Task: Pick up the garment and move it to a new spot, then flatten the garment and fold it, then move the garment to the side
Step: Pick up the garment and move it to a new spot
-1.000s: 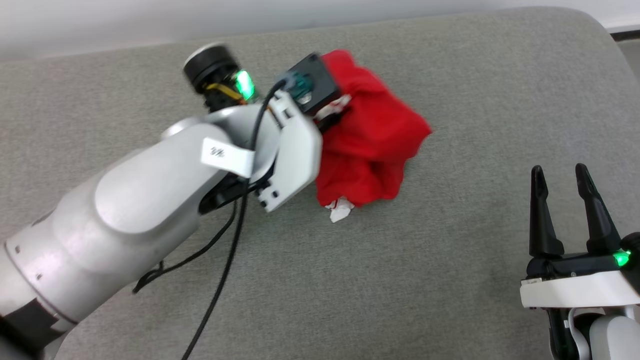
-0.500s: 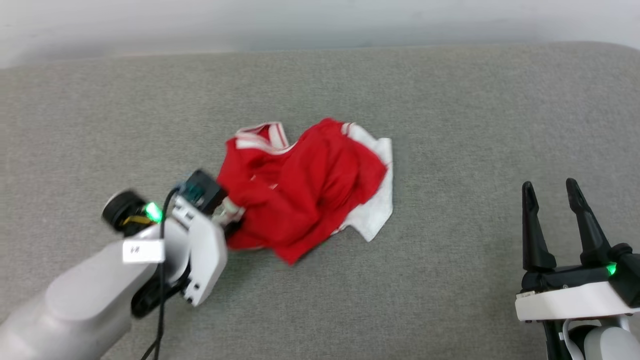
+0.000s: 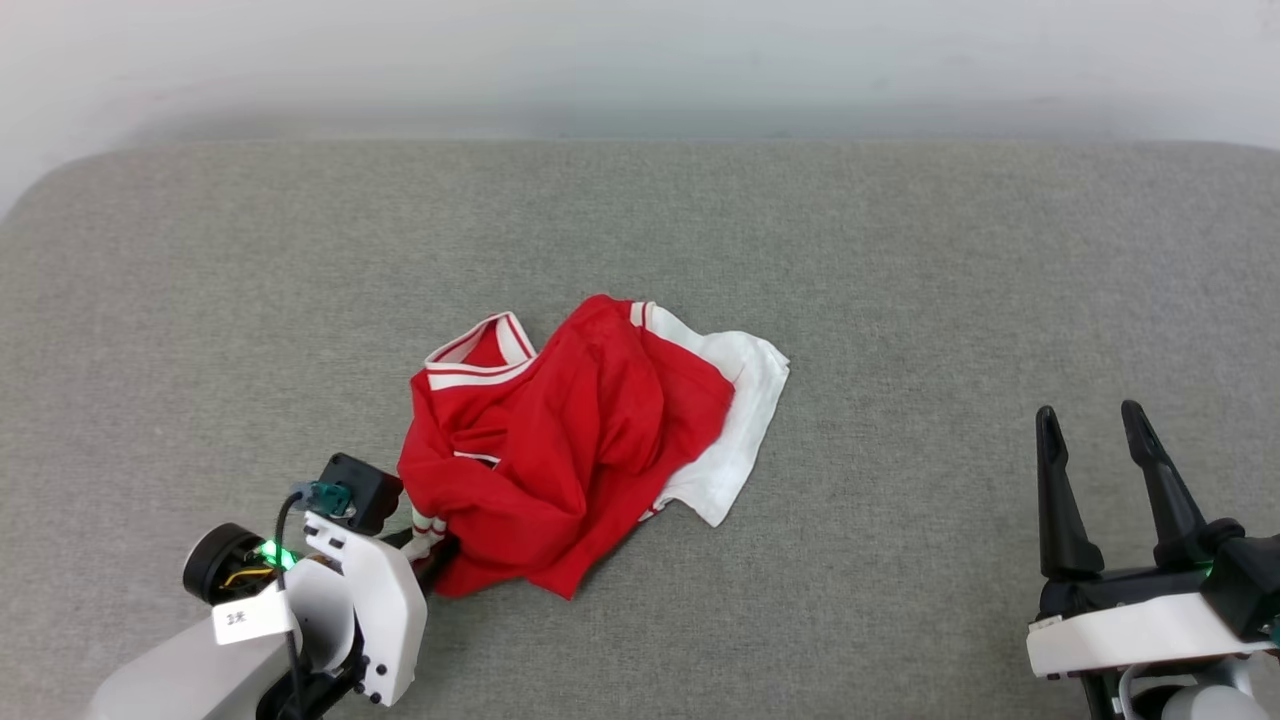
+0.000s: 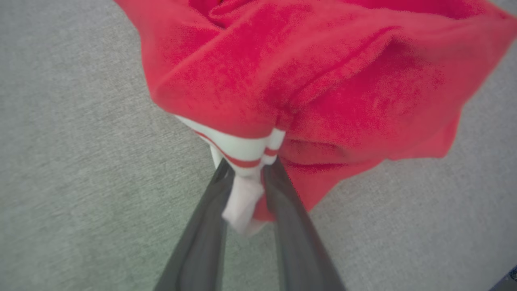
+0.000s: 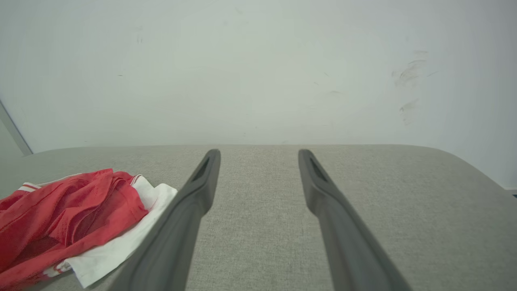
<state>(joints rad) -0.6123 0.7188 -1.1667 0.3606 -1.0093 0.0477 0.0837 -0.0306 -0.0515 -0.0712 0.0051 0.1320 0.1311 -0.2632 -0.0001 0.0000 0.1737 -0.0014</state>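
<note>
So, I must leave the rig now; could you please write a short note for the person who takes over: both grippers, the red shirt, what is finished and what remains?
Left gripper: shut on the garment, pinching its striped cuff at the near left edge.
Right gripper: open, empty, well apart to the right of the garment.
Garment: crumpled in the middle of the grey cushion, with one white sleeve spread to the right.
Done: it hung bunched from the left gripper a second ago and now lies here.
Left: release, flatten, fold, move aside.
</note>
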